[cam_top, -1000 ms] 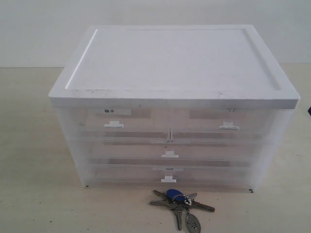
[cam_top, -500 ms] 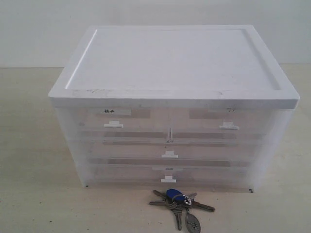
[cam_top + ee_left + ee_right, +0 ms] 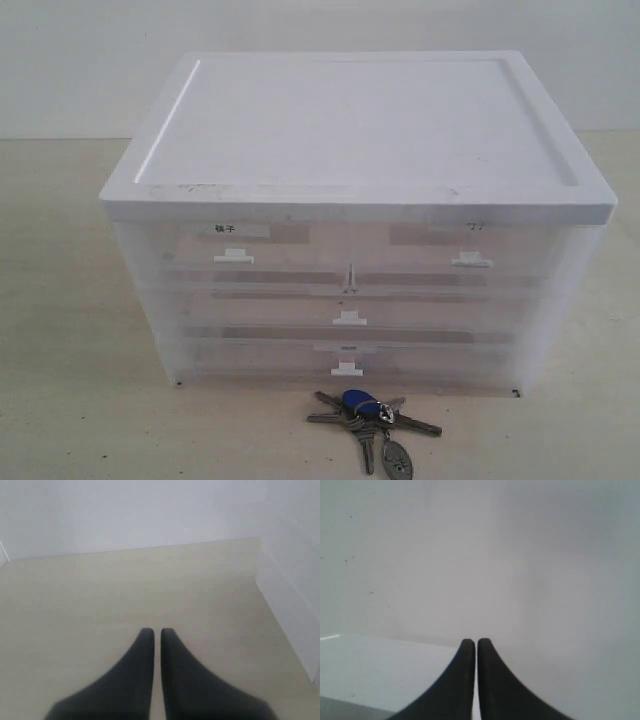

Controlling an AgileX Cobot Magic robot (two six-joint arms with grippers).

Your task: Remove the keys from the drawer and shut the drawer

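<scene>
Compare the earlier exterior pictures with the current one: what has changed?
A small dark shape at the right edge a second ago has left the view. Nothing was grasped or released. The keys lie unmoved on the table in front of the cabinet, and the drawer stays shut.

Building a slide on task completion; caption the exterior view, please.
Keys lie on the table in front of the cabinet, its middle drawer shut.
</scene>
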